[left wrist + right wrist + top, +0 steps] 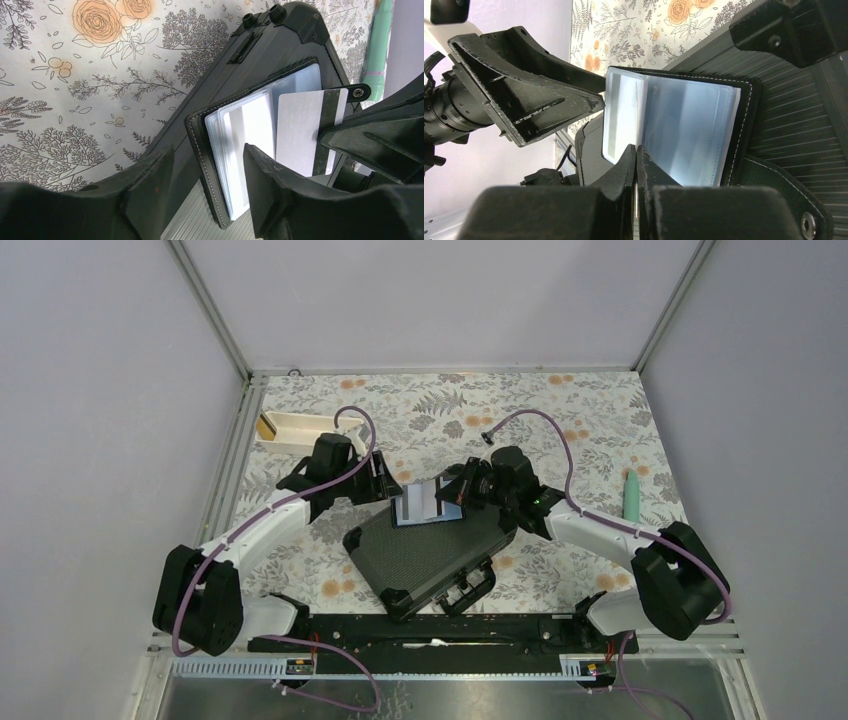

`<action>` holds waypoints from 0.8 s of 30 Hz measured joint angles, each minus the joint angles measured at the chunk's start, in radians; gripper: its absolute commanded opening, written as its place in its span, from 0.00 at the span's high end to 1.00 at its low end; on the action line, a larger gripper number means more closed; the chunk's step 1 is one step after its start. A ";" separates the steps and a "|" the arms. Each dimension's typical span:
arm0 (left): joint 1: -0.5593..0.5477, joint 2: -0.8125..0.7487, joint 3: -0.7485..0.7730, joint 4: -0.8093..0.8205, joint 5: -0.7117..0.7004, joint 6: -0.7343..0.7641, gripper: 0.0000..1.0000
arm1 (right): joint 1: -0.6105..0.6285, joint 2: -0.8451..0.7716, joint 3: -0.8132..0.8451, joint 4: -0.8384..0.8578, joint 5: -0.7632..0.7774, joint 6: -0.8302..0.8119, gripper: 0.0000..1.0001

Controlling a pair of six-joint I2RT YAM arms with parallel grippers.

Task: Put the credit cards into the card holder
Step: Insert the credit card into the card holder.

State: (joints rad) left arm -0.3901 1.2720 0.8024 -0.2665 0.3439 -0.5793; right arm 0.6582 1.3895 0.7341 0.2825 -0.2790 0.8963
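Pinching a credit card (300,131) is right end effector (636,149); left end effector (207,151) gapes.

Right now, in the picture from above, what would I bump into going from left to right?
white tray → left gripper → card holder → green tube

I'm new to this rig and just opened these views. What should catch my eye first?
The open card holder lies on a black hard case mid-table. The right gripper is shut on a pale credit card with a dark stripe, at the holder's pockets, while the left gripper, jaws apart, straddles its opposite edge.
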 measured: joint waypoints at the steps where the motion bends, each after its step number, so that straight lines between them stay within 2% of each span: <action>1: 0.000 0.005 0.000 0.000 0.002 -0.002 0.48 | -0.001 0.002 0.001 0.000 0.001 0.001 1.00; 9: 0.000 0.016 0.000 0.005 0.013 -0.005 0.65 | -0.005 0.018 0.002 0.002 0.007 0.007 1.00; 14: 0.003 0.016 0.000 0.007 0.018 -0.007 0.84 | -0.005 0.035 0.002 0.007 0.007 0.027 1.00; 19: 0.006 0.017 0.000 0.012 0.020 -0.009 0.97 | -0.005 0.038 0.002 0.015 0.007 0.045 1.00; 24: 0.006 0.019 0.000 0.019 0.023 -0.017 1.00 | -0.001 0.051 0.002 0.020 0.009 0.069 1.00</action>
State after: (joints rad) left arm -0.3836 1.2907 0.8021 -0.2470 0.3664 -0.5961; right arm 0.6575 1.4410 0.7361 0.3027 -0.2703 0.9657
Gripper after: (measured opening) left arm 0.014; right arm 0.019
